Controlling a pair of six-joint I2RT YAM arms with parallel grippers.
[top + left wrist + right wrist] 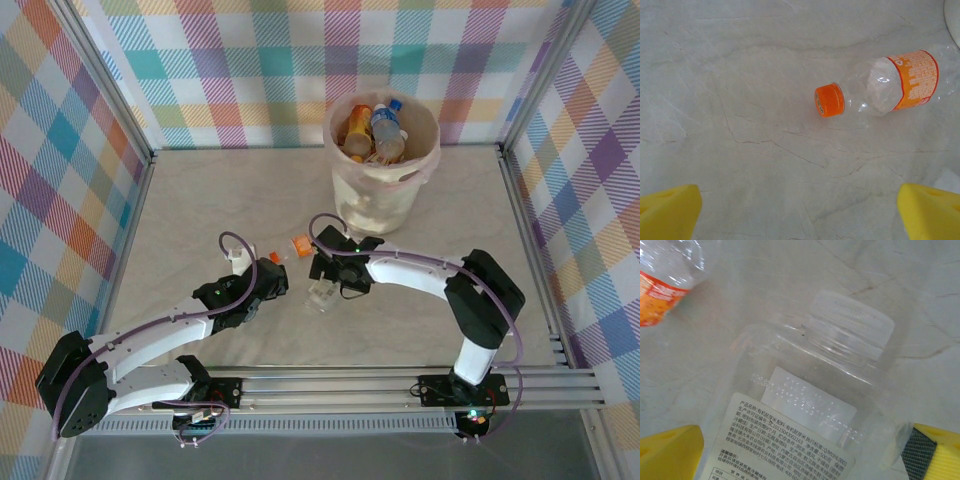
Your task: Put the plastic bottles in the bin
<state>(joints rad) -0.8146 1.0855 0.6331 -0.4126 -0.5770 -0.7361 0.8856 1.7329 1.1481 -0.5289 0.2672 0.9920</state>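
A clear plastic bottle with a white cap [850,322] and a white printed label lies on the table between my right gripper's [805,455] yellow fingers. Those jaws stand wide open around its body. In the top view that bottle [322,296] sits just under the right gripper [328,274]. A second bottle with an orange cap and orange label [880,87] [288,250] lies on its side ahead of my open left gripper [800,215], apart from it; it also lies left of the right gripper. The cream bin [420,165] stands behind and holds several bottles [385,128].
The marble-patterned tabletop [200,210] is fenced by metal rails and checked cloth walls. The bin's lower side shows at the upper right of the left wrist view. The orange-labelled bottle's base [665,280] lies at the upper left of the right wrist view.
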